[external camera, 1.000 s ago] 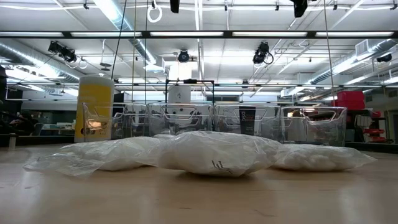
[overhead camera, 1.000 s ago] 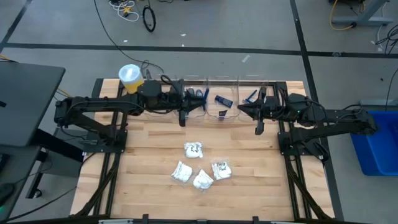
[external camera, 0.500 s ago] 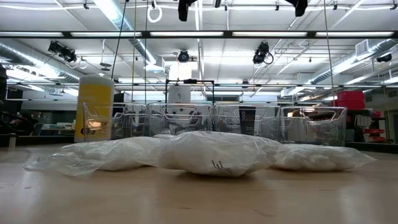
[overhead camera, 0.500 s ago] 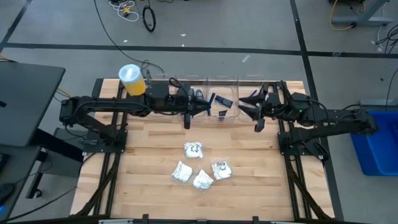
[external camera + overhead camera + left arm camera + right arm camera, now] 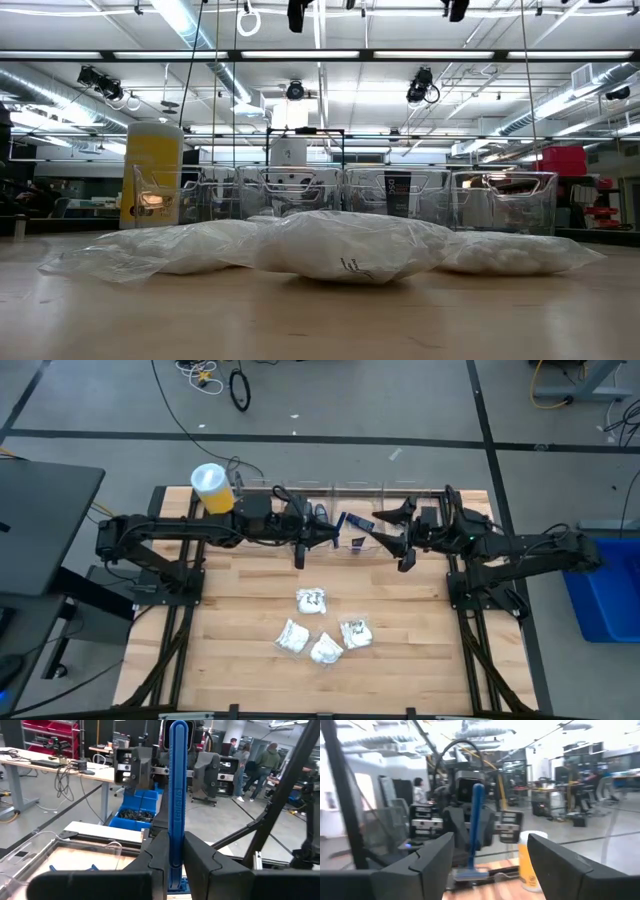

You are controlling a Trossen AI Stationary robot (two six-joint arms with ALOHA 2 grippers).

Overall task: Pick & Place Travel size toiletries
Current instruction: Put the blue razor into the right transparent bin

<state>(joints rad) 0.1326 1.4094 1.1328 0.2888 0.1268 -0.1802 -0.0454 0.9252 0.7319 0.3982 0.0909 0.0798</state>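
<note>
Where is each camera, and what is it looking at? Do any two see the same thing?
High view: above, looking straight down on the wooden table; both arms show.
Low view: table height, facing white packets and clear bins.
Left wrist view: on the left arm; its fingers clamp a blue razor.
Right wrist view: on the right arm, between its open fingers, facing the left arm.
Shared: both wrist views show the razor.

Left gripper [image 5: 322, 532]: shifted right, over the clear bins, clamping an upright blue razor [image 5: 177, 795]. Right gripper [image 5: 385, 527]: shifted left toward it, fingers spread.
</note>
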